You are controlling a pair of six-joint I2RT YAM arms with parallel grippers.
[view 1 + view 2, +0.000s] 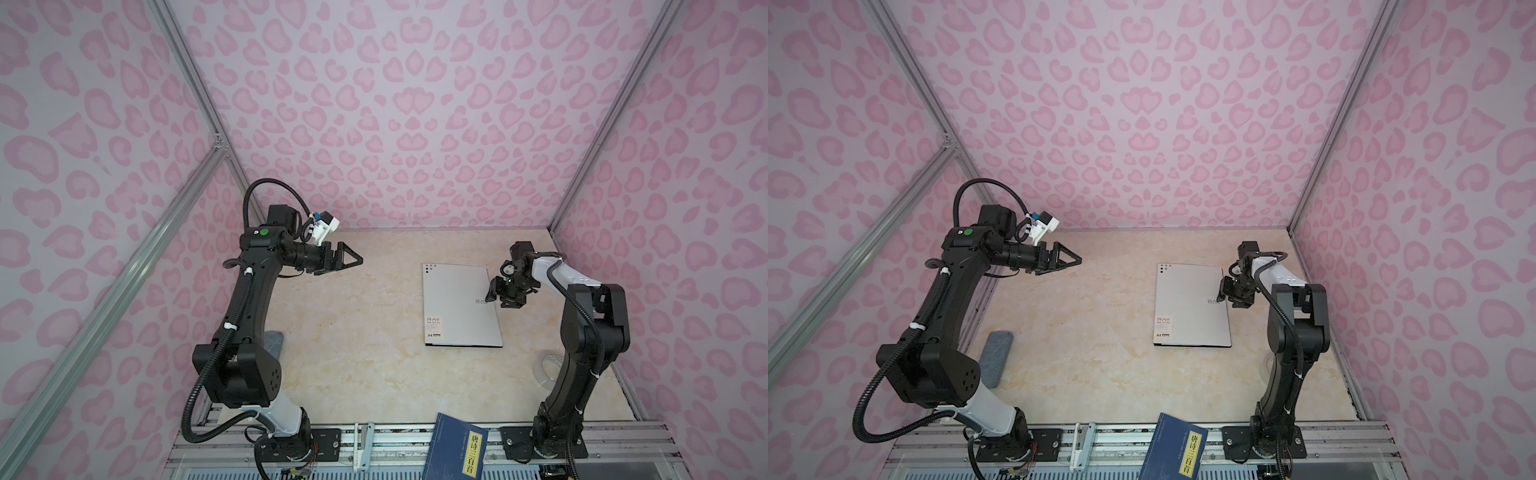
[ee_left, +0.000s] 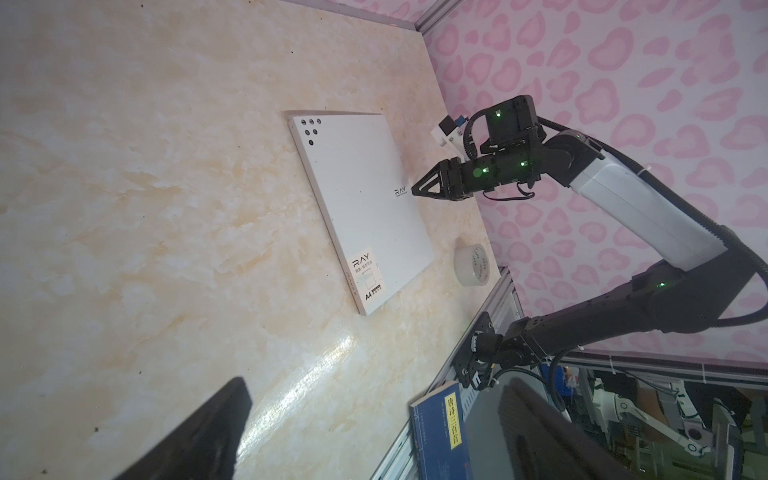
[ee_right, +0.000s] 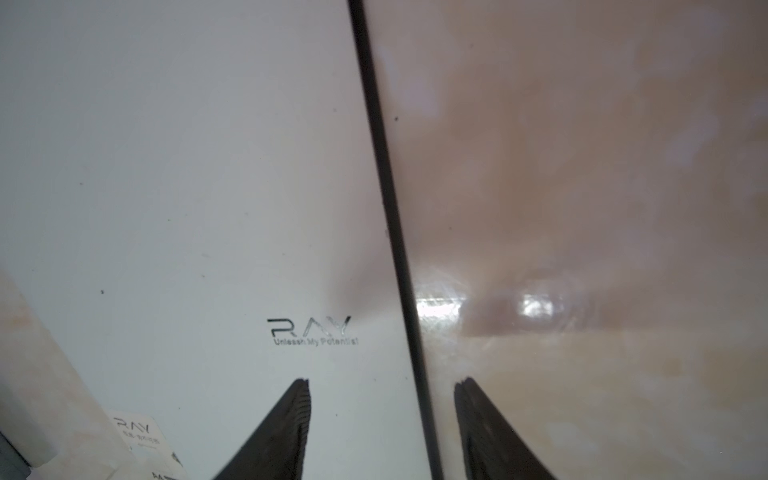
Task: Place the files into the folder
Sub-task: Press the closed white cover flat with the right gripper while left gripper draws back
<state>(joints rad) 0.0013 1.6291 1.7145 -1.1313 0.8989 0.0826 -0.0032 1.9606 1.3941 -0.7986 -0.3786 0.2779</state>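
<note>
The folder (image 1: pixel 457 303) (image 1: pixel 1187 307) lies closed and flat at the right of the table in both top views, light grey cover up with black dots and a "RAY" logo. My right gripper (image 1: pixel 498 300) (image 1: pixel 1225 296) is low at the folder's right long edge. In the right wrist view it (image 3: pixel 382 384) stands open, one finger over the cover (image 3: pixel 187 187) and the other over bare table, the dark edge between them untouched. My left gripper (image 1: pixel 358 262) (image 2: pixel 374 382) hovers high at the back left, open and empty. The files are out of view.
A blue book (image 1: pixel 457 451) with a yellow label leans over the front rail. A clear tape roll (image 2: pixel 473 264) lies near the right arm's base. A grey pad (image 1: pixel 996 357) lies by the left arm. Pink patterned walls enclose the table on three sides.
</note>
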